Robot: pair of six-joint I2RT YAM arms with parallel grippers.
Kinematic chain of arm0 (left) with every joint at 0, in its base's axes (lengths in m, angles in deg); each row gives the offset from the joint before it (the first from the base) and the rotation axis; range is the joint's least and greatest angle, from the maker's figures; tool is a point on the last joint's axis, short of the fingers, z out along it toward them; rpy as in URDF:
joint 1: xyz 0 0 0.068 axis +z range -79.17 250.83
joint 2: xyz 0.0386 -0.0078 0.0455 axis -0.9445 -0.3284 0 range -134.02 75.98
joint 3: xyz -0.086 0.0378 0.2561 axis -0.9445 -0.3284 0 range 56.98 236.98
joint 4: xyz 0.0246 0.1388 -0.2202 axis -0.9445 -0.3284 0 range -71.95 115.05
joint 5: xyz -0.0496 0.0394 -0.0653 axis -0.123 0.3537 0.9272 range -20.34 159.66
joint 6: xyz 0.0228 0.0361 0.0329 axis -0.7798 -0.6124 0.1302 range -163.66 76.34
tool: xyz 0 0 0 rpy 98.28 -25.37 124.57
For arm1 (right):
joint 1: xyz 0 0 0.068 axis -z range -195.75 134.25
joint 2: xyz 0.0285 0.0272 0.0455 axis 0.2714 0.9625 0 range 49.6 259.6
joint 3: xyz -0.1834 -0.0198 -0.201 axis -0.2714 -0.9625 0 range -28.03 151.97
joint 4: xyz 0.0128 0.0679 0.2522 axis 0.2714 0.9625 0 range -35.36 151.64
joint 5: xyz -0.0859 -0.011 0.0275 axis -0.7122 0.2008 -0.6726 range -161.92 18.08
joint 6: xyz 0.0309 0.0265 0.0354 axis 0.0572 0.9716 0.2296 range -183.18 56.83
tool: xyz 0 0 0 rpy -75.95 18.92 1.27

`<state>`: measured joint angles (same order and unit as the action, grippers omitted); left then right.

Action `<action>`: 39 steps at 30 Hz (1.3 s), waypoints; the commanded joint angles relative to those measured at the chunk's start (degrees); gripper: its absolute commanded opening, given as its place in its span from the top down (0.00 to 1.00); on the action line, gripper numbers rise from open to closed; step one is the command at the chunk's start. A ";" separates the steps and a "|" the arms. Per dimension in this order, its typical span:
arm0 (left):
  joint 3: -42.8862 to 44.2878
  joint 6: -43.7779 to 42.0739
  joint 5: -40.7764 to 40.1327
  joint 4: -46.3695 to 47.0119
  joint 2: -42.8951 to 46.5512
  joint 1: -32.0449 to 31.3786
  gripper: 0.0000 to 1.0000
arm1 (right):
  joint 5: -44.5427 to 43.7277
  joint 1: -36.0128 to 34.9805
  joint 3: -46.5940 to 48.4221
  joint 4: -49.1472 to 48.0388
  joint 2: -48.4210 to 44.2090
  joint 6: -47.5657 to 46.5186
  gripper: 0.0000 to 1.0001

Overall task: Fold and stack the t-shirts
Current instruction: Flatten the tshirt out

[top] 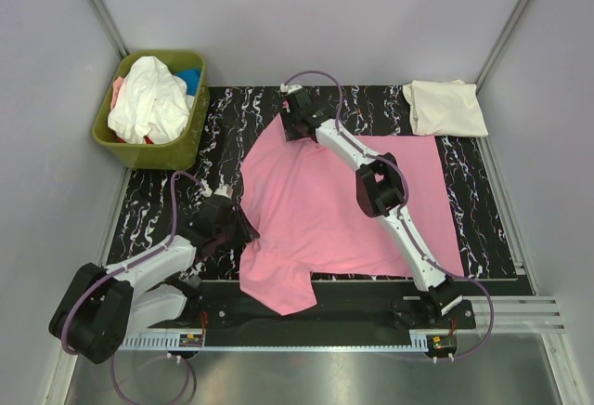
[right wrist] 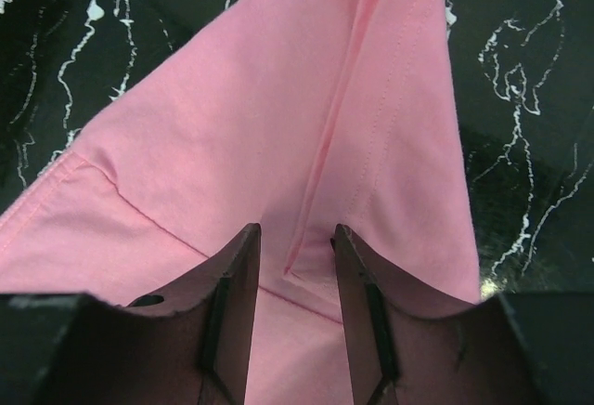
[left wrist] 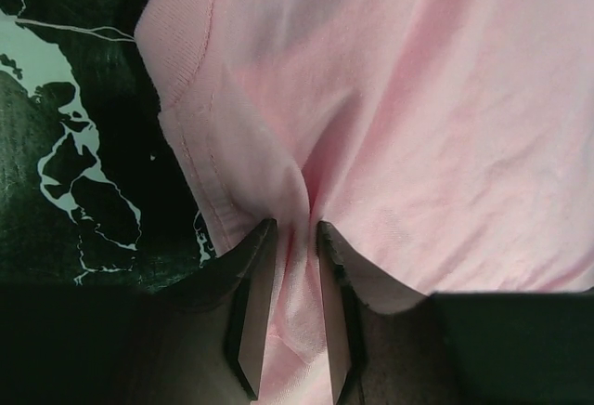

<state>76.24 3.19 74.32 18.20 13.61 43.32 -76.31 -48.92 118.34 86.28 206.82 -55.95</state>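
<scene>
Pink t-shirt (top: 325, 201) | long axis left-right, hem right | left arm's jaws clamped on its fabric, right arm's still open around a fold

The right gripper (right wrist: 295, 238) stands over a corner of the pink t-shirt (right wrist: 232, 163), its two dark fingers (right wrist: 234, 293) either side of a raised fold of cloth (the seam runs up between them). Black, white-veined table surface (right wrist: 529, 126) shows at far left and right.

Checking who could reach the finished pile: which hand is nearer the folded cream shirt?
Right. The right hand is at the pink shirt's far edge, left of the folded cream shirt; the left hand is at its near-left edge, farther away.
</scene>
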 commanded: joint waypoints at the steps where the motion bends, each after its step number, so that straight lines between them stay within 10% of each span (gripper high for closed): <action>1: -2.48 -0.44 -1.85 -5.98 -1.88 -0.71 0.69 | -4.05 0.56 -0.99 1.15 -5.78 -1.86 0.55; 9: -2.30 -0.18 -2.64 -6.15 -1.79 -1.06 0.72 | -5.20 0.56 -3.02 1.58 -6.94 -3.27 0.57; 21: -2.22 0.08 -3.08 -6.24 -2.05 -1.32 0.74 | -2.74 0.56 -3.89 0.54 -7.28 -2.30 1.00; 39: -2.04 0.17 -3.61 -6.42 -2.14 -1.67 0.77 | -10.04 6.18 -1.35 -5.18 -8.87 -3.54 1.00</action>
<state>76.24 4.02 72.46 17.94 13.46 42.30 -84.83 -44.76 114.47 83.94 202.06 -59.84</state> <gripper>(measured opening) 0.230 0.014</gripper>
